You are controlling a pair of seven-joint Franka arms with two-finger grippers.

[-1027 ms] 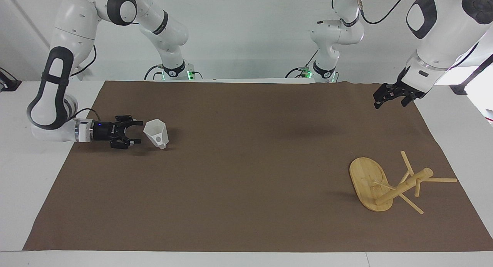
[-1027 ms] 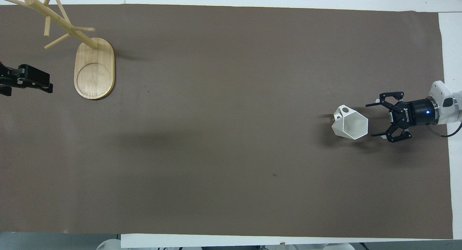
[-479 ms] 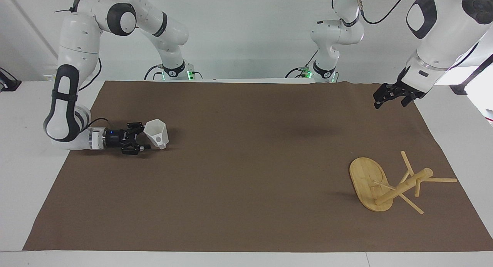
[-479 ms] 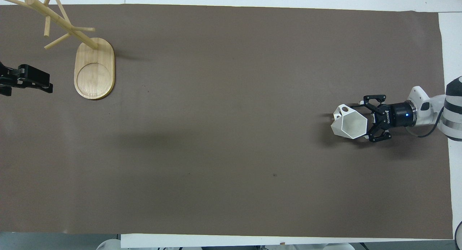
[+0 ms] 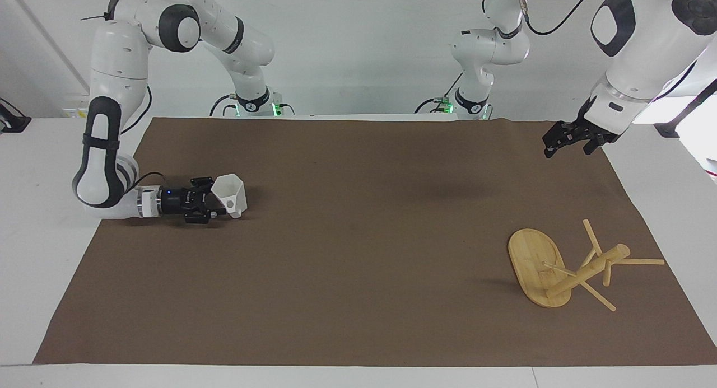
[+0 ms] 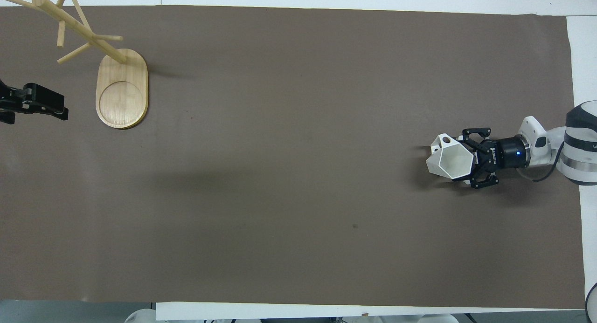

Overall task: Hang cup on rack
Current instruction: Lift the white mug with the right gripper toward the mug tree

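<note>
Right gripper [image 5: 219,203] advanced since earlier frame, spread fingers now flanking cup [image 5: 231,194], not clamped. Left gripper [image 5: 567,142] unmoved, spread, holding nothing. Rack [image 5: 566,267] unchanged.

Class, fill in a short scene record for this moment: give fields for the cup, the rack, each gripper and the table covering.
cup: white faceted cup standing on the mat at the right arm's end
rack: bamboo rack upright on its oval base at the left arm's end, no cup on its pegs
right gripper: right gripper low at the mat, open jaws either side of the cup
left gripper: left gripper open, waiting in the air
covering: brown mat
</note>
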